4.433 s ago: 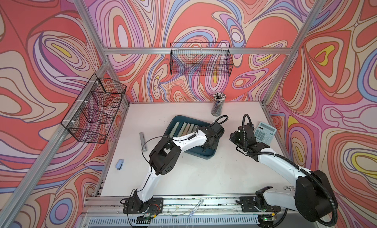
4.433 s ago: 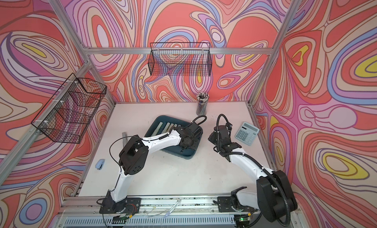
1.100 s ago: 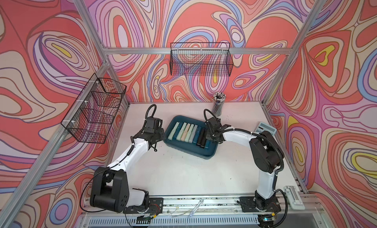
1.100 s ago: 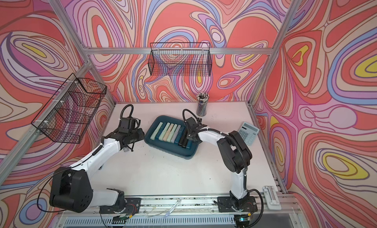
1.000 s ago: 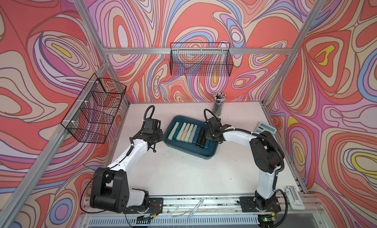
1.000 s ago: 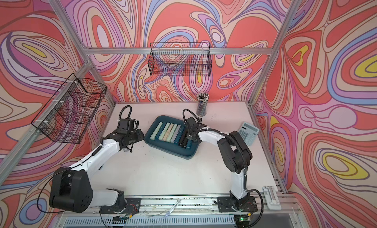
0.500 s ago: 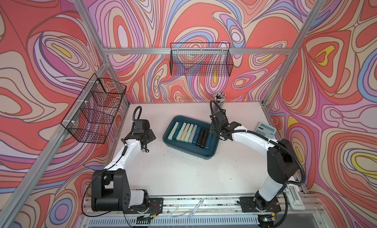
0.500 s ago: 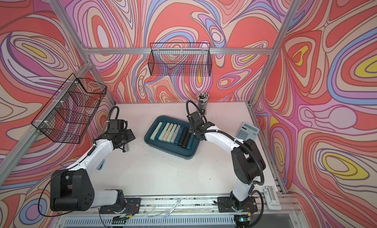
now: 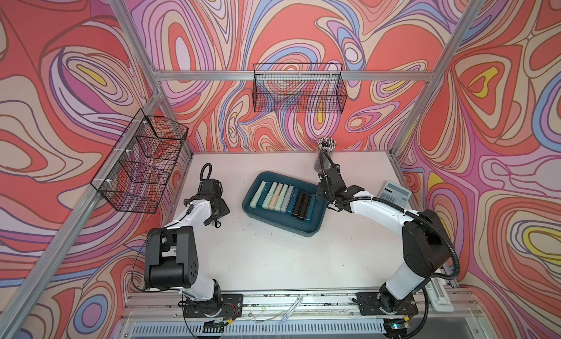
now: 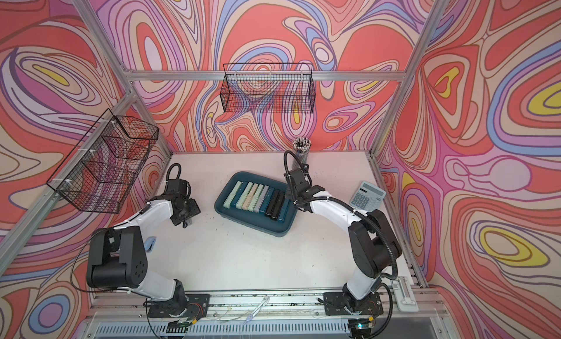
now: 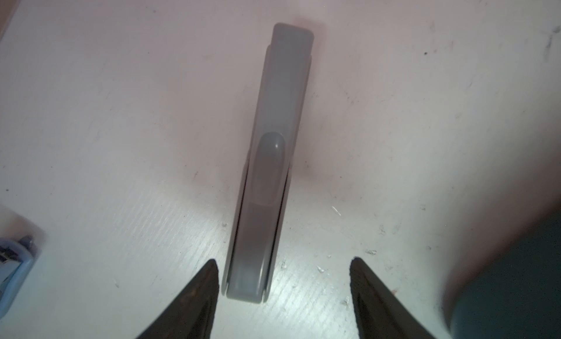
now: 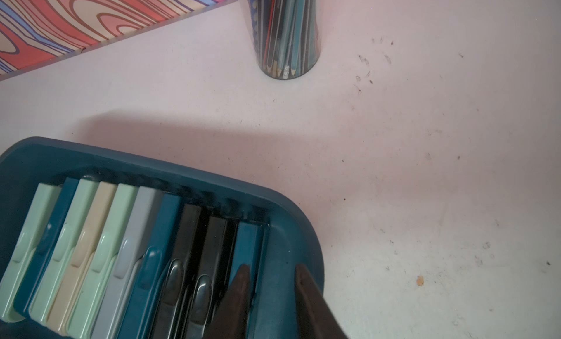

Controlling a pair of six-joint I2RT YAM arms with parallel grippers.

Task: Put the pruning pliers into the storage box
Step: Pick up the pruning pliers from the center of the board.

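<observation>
Swirly walls [image 9: 303, 34] are ringing the pale counter [image 9: 273, 261], where most pruning pliers [image 9: 274, 196] are already lying in the storage box [image 9: 312, 228]. Left fingers [image 11: 194, 307] are standing wide around one grey pliers [image 11: 270, 170] left on the counter; right fingers [image 12: 233, 298] are hanging slightly apart, empty, over the box.

Smooth matt plastic pruning pliers [image 11: 270, 170] on a scuffed table [image 11: 425, 125].

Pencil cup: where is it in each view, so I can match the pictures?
Both top views: the pencil cup stands upright at the rear of the table, behind the storage box.
Left wrist: not in it.
Right wrist: the pencil cup stands beyond the box's rim, its mouth cut off by the frame.
Shared landmark: the storage box, in both top views and the right wrist view.
</observation>
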